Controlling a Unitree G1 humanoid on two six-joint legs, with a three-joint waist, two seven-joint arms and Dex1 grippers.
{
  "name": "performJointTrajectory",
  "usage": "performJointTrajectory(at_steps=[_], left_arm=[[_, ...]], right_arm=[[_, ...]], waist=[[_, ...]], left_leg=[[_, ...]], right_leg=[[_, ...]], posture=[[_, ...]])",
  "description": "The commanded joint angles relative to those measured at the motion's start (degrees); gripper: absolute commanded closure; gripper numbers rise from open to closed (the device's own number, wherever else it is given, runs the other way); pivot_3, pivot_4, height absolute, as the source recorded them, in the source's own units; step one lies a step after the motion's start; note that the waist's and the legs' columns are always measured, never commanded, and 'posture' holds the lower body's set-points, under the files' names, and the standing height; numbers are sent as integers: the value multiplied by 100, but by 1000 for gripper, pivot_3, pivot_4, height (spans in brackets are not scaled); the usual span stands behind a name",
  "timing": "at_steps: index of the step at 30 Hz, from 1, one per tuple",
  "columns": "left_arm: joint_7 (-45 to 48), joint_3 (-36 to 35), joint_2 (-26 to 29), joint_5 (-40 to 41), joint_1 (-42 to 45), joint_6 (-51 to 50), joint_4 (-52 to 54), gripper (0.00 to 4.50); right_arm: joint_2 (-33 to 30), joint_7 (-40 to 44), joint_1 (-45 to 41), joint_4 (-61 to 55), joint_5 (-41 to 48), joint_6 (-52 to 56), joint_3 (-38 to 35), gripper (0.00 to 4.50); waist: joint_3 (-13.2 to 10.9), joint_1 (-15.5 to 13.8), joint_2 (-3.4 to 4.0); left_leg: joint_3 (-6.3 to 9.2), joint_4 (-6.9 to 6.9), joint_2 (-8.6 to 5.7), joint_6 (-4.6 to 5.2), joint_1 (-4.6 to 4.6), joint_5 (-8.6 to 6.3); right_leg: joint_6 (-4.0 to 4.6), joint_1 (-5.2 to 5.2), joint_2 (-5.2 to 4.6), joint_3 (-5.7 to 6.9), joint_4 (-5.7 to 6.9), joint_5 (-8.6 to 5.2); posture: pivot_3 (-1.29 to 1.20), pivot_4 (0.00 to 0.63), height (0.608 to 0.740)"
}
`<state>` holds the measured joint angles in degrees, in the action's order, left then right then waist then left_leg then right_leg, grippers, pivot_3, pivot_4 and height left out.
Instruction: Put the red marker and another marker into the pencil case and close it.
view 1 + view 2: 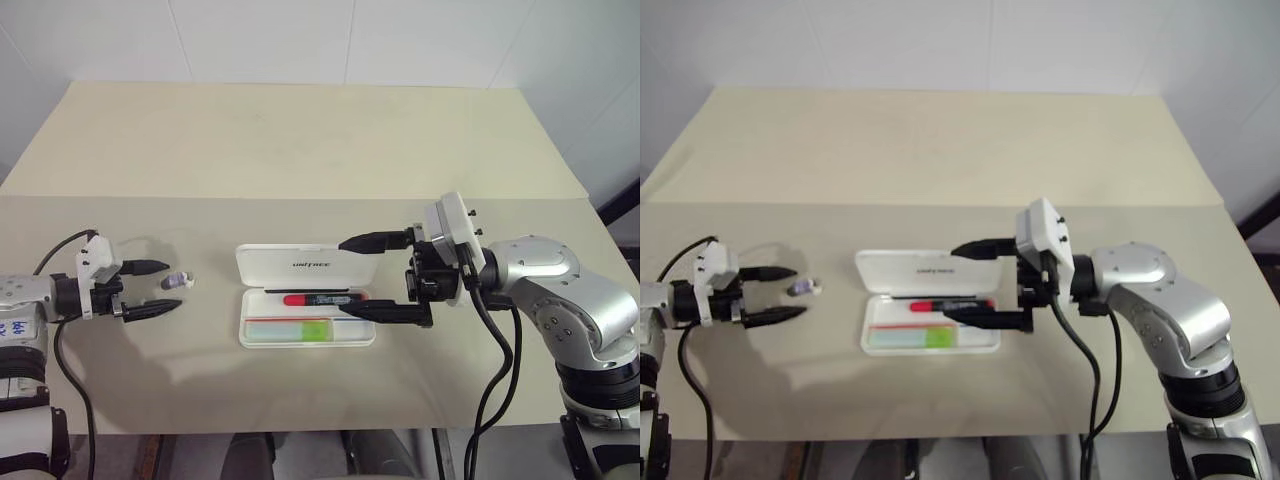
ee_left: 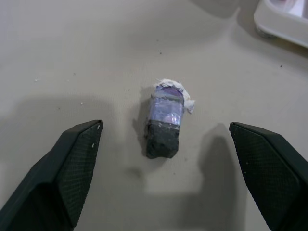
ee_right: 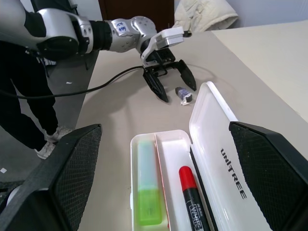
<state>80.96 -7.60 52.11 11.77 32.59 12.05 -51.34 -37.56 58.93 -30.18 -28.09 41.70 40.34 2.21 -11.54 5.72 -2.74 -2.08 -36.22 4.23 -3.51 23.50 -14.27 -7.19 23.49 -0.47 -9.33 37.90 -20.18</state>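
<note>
The pencil case (image 1: 300,262) lies open at the table's middle, its white lid tipped back. In its tray rest the red marker (image 1: 320,298) and, nearer the front, the pale green marker (image 1: 300,331). My right gripper (image 1: 342,278) is open at the case's right end, one finger above the lid's corner and the other over the tray's right edge. Left of the case, my left gripper (image 1: 172,285) is open with its tips on either side of a small purple and black stub (image 2: 164,120) that lies on the table.
The beige table (image 1: 300,140) runs far back to a white wall. In the right wrist view a person in dark trousers (image 3: 24,96) stands by the table's left side, and a pale jacket (image 3: 202,17) lies behind.
</note>
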Motion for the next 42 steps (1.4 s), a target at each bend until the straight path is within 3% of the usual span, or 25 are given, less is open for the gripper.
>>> performJointTrajectory(at_steps=[1, 5, 8, 19, 26, 36, 42], left_arm=[[-114, 189, 93, -368, 226, 300, -412, 0], [-115, 276, -6, -444, 427, 413, -605, 0], [-131, 284, -95, -450, 510, 455, -660, 622], [114, 55, -257, -36, 449, 229, -107, 4145], [27, -238, -240, 412, 176, -109, 980, 4174], [-502, -494, -223, 1042, 482, -1178, 3053, 4174], [-914, -254, -570, 1590, 802, -2220, 4564, 4174]], right_arm=[[-45, -21, 38, -143, 23, -122, -62, 26], [-63, -25, 75, -143, 13, -141, -68, 26], [-84, -27, 148, -160, 20, -162, -114, 0], [-41, -21, 543, -168, 121, -691, -614, 0], [-80, 51, 775, 100, 162, -992, -885, 0], [-766, 1495, 1687, 766, -402, -2086, -1002, 0], [-799, 2014, 1829, 1109, -72, -2305, -1290, 0]], waist=[[0, -17, 0], [0, -45, 0], [0, -81, 0], [0, -109, 0], [0, -94, 0], [0, -133, 0], [0, -108, 0]], left_leg=[[0, 0, 0, 1, -3, 1], [-1, 0, 0, 4, -12, 6], [-1, 0, 0, 3, -14, 9], [-2, 1, -1, 2, -9, 9], [-1, 1, 1, 2, -9, 10], [0, -11, -4, 2, -10, 10], [1, -28, -6, 2, -25, 10]], right_leg=[[0, -1, 0, 0, 2, 0], [0, -6, 2, -3, 11, 1], [-1, -7, 3, -3, 16, 2], [-3, -7, 1, -3, 8, 3], [-4, -6, 3, -3, 11, 4], [-12, -19, 1, -4, 6, 7], [-24, -49, 3, -10, 3, 14]], posture=[[0, 150, 740], [0, 150, 740], [0, 150, 740], [0, 150, 740], [0, 150, 740], [0, 150, 740], [0, 150, 740]])
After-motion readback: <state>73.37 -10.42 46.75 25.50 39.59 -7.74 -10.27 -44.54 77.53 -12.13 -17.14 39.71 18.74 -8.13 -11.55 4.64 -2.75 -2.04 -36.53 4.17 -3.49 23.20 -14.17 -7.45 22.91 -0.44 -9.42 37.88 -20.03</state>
